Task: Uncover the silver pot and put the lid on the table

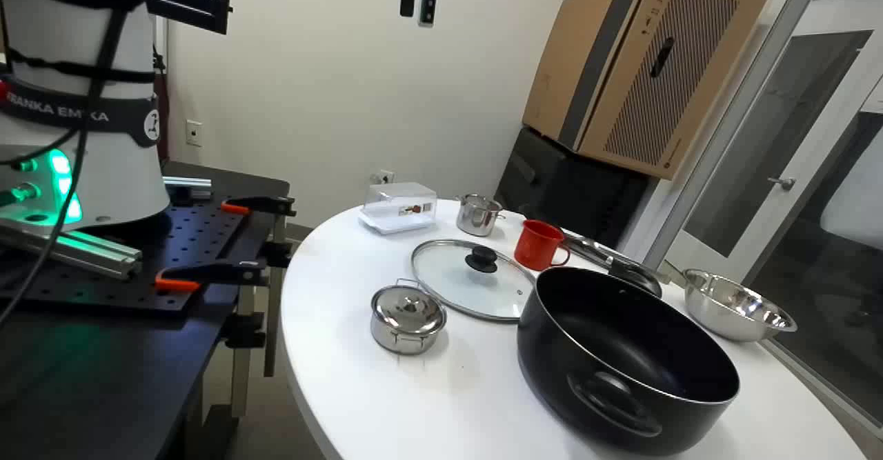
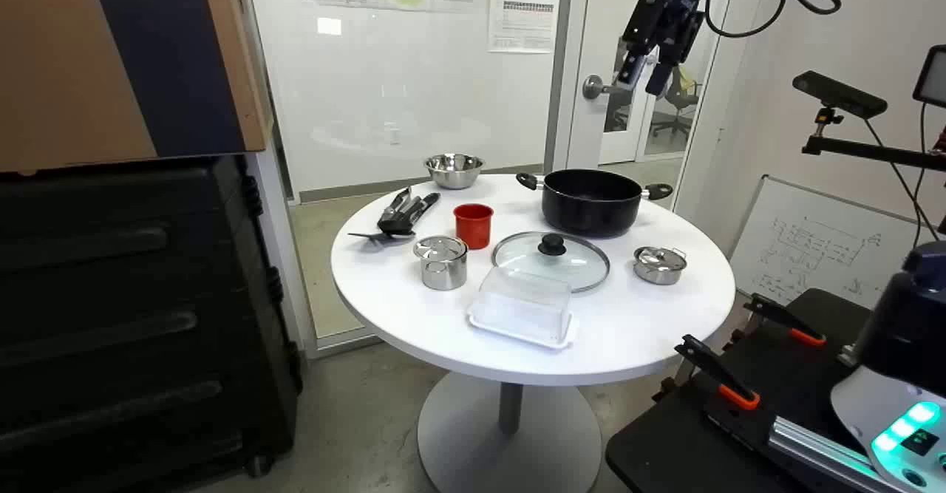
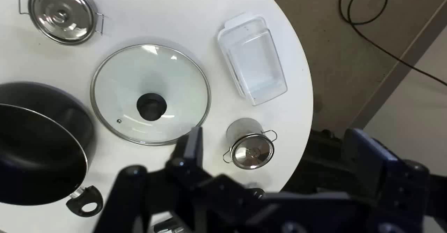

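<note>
The silver pot (image 1: 403, 341) is low and round with wire handles. It stands on the white table (image 1: 455, 412), and also shows in an exterior view (image 2: 658, 277). Its shiny lid (image 1: 410, 308) with a centre knob sits on it, as seen in both exterior views (image 2: 660, 258). In the wrist view the lid (image 3: 63, 14) is at the upper left and hides most of the pot. My gripper (image 1: 417, 20) is high above the table, open and empty, also seen in an exterior view (image 2: 641, 86). In the wrist view its fingers (image 3: 276, 138) are wide apart, away from the silver pot.
A large glass lid (image 1: 448, 274) lies beside the silver pot. A big black pot (image 1: 621, 363), a red mug (image 1: 539, 245), a taller silver pot (image 3: 252, 151), a clear plastic box (image 3: 255, 62), a steel bowl (image 2: 454, 171) and dark utensils (image 2: 403, 216) also stand or lie on the table.
</note>
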`<state>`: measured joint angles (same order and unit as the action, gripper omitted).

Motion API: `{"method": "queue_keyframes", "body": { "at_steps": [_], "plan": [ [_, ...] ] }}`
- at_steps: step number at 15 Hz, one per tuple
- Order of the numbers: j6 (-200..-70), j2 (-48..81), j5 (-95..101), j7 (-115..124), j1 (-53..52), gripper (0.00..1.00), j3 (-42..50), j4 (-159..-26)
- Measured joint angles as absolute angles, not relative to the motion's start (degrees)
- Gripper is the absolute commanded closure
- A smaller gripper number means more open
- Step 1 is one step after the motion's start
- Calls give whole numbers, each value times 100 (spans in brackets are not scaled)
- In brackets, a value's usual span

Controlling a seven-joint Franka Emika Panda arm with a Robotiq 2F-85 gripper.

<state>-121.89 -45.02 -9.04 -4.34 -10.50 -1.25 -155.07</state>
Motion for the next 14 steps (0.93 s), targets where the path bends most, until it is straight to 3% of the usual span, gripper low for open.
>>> {"method": "queue_keyframes", "body": {
  "at_steps": [5,14],
  "plan": [
    [-12306,-4429,-838,-416,-817,0,-95,-15518],
    [-13172,-3301,262,44,793,0,29,-15813]
  ]
}}
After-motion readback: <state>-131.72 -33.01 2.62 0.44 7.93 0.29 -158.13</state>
